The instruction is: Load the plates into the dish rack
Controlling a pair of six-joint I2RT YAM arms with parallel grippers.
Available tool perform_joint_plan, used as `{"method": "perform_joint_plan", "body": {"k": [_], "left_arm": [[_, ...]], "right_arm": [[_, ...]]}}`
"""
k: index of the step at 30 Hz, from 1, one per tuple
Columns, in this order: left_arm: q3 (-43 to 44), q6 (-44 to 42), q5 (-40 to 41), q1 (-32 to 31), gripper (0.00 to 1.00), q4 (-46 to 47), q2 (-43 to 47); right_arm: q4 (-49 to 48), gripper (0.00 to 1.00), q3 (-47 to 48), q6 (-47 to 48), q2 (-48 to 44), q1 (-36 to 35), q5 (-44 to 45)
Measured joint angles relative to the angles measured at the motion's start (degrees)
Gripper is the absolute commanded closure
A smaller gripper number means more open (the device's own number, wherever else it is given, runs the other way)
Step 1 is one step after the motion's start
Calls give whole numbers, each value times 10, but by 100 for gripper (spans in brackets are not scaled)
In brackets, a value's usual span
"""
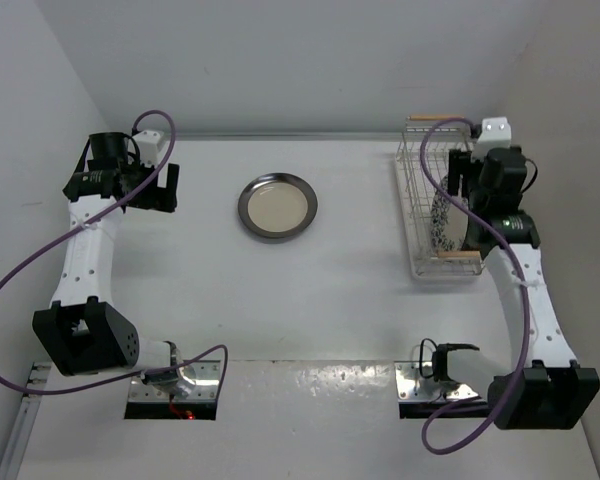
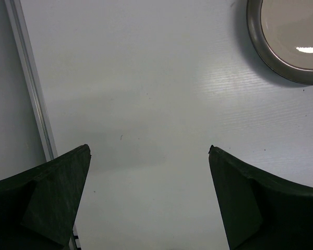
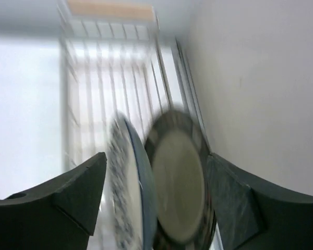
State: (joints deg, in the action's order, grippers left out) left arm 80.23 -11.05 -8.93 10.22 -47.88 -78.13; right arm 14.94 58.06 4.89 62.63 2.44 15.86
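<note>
A dark-rimmed, cream-centred plate (image 1: 277, 206) lies flat on the table at back centre; its edge shows in the left wrist view (image 2: 292, 36). My left gripper (image 1: 165, 187) is open and empty to its left, fingers wide over bare table (image 2: 148, 151). The white wire dish rack (image 1: 420, 170) stands at the back right. Two plates stand on edge in it: the white-and-blue floral one (image 3: 126, 198) (image 1: 442, 220) and the dark-rimmed one with pale rim marks (image 3: 180, 187). My right gripper (image 1: 470, 185) hovers over them, open, its fingers either side of both plates (image 3: 156, 154).
White walls close in on the left, back and right. The rack sits close to the right wall (image 3: 261, 78). A wooden bar handle (image 1: 458, 258) marks the rack's near end and another (image 3: 109, 9) its far end. A metal rail (image 2: 34, 88) runs along the table's left edge.
</note>
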Motion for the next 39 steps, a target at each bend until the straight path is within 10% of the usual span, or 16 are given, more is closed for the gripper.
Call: {"method": "perform_joint_plan", "body": {"k": [8, 15, 30, 39], "left_arm": [[-29, 4, 4, 14, 0, 6, 0], [-77, 6, 43, 36, 0, 10, 10], [-123, 2, 54, 90, 0, 8, 41], [-123, 1, 42, 111, 0, 9, 24]], "right_arm": [[-96, 18, 99, -143, 59, -149, -65], [-130, 21, 158, -325, 347, -263, -120], [-171, 31, 222, -588, 618, -306, -93], [-326, 100, 178, -667, 655, -291, -143]]}}
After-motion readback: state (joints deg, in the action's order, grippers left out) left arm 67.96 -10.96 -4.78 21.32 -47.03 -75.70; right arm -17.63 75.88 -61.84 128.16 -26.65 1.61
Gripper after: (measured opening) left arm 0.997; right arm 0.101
